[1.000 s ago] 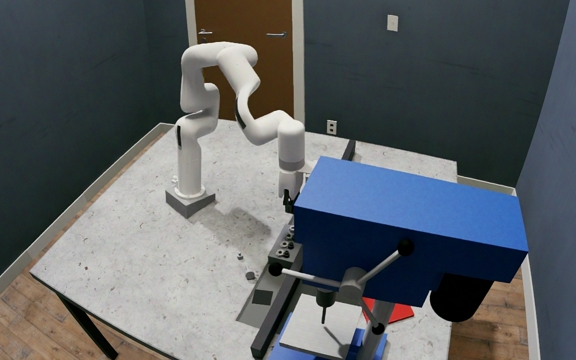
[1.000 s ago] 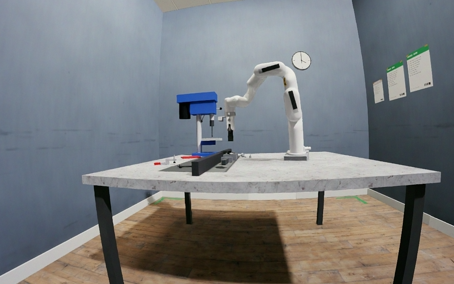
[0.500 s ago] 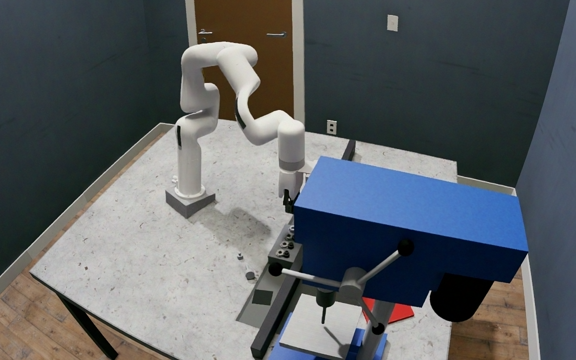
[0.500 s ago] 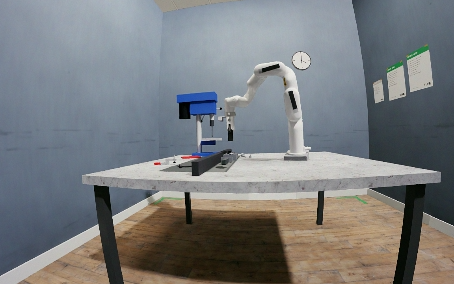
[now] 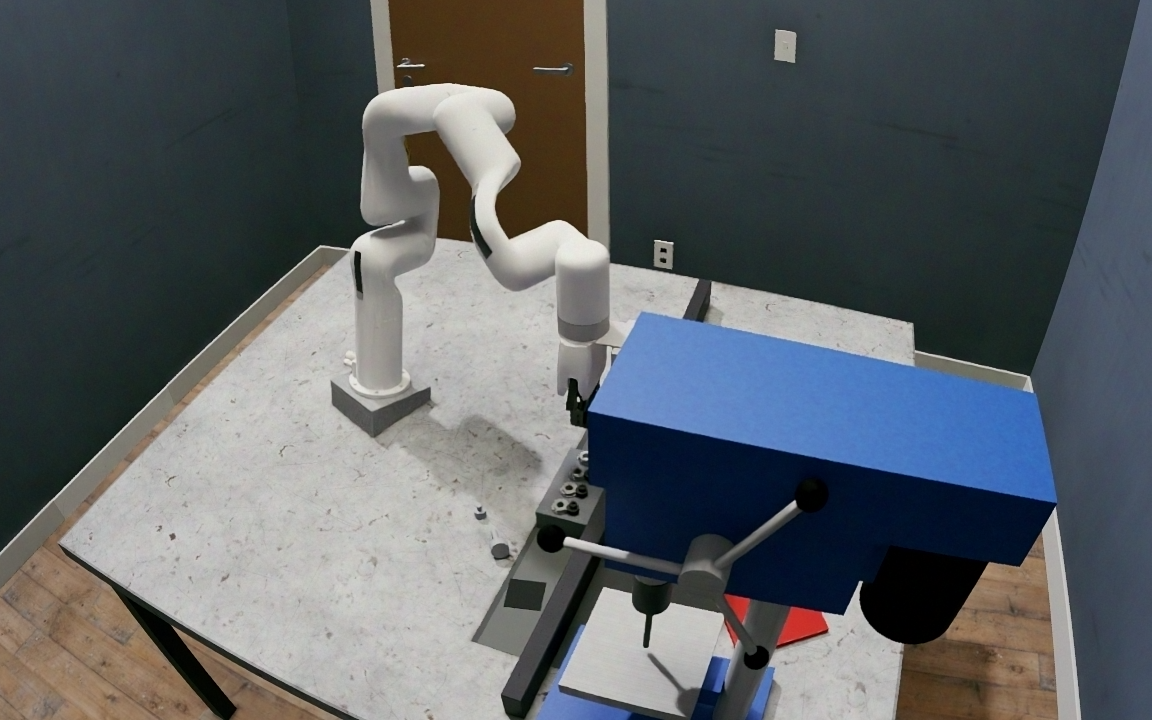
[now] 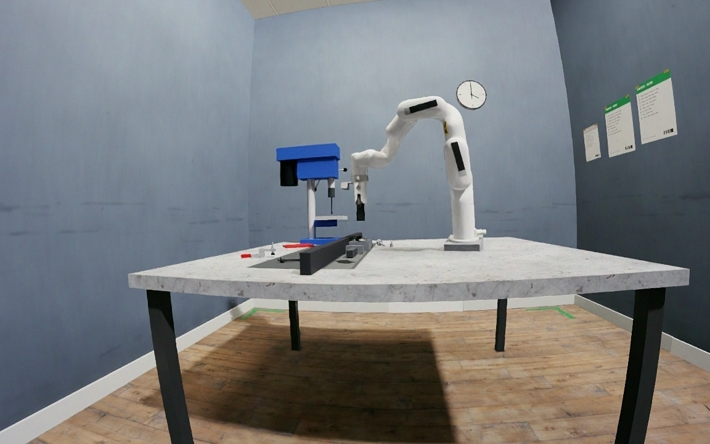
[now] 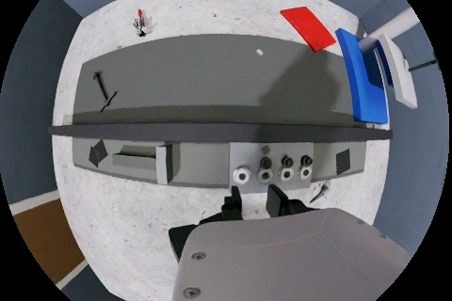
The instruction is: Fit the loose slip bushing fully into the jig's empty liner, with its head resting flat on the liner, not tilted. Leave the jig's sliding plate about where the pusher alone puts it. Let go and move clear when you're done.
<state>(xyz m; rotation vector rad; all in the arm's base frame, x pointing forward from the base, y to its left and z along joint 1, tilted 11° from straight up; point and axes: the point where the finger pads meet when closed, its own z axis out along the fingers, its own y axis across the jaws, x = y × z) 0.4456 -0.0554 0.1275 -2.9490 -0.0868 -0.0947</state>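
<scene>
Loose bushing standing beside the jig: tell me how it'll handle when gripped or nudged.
The loose bushing looks round and stands upright, so a nudge would probably slide it or tip it over. Small and metal-grey, likely stiff but easy to fumble.
</scene>
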